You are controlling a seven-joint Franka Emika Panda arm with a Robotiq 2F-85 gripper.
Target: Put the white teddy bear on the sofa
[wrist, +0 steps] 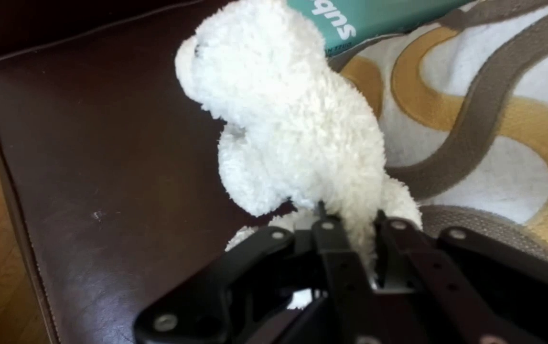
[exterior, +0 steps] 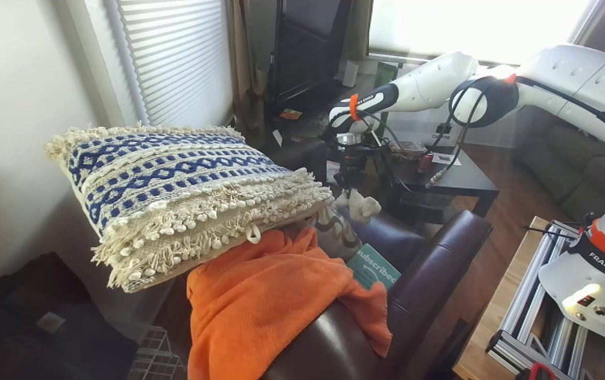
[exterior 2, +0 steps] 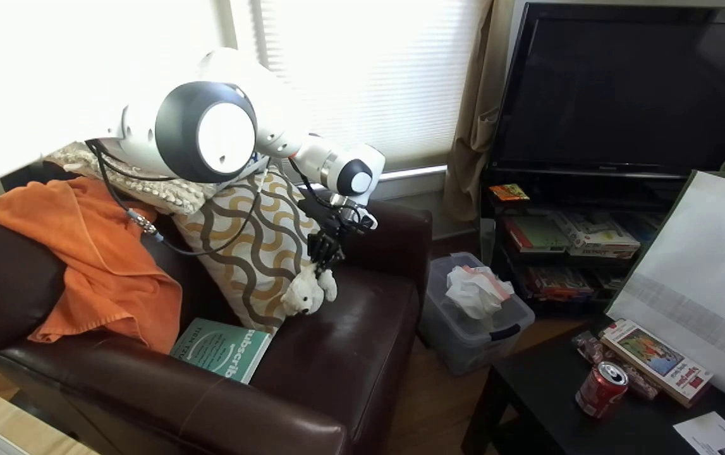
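Closest to the lens in the wrist view, the gripper point(wrist: 350, 215) is pinching the white teddy bear point(wrist: 297, 129), fingers squeezing fluff toward one end of it. That's probably the logic: a floppy toy isn't giving much to hold, so a bunched-up bit is doing the job while head and body are sticking out past the fingertips, handy for laying down. Below the gripper, the seat of the sofa point(exterior 2: 337, 354) is waiting, so the task is looking nearly done, minus the letting go. Right beside the gripper, a wavy-patterned cushion point(exterior 2: 267, 253) is leaning on the backrest, maybe giving the bear something to slump against. Past the bear's head from the gripper, a teal book point(exterior 2: 223, 351) is sitting near the armrest. Farther out, an orange blanket point(exterior: 281, 285) is draping over the backrest, a tasselled pillow point(exterior: 175, 179) lying close by.

Murky stuff: the pinched bit is hiding between the fingers, so there's no saying which part it is. Whether the bear is touching seat or cushion isn't showing clearly either. In an exterior view the gripper is blending into dark background, and the sofa is running off the bottom edge in both exterior views.
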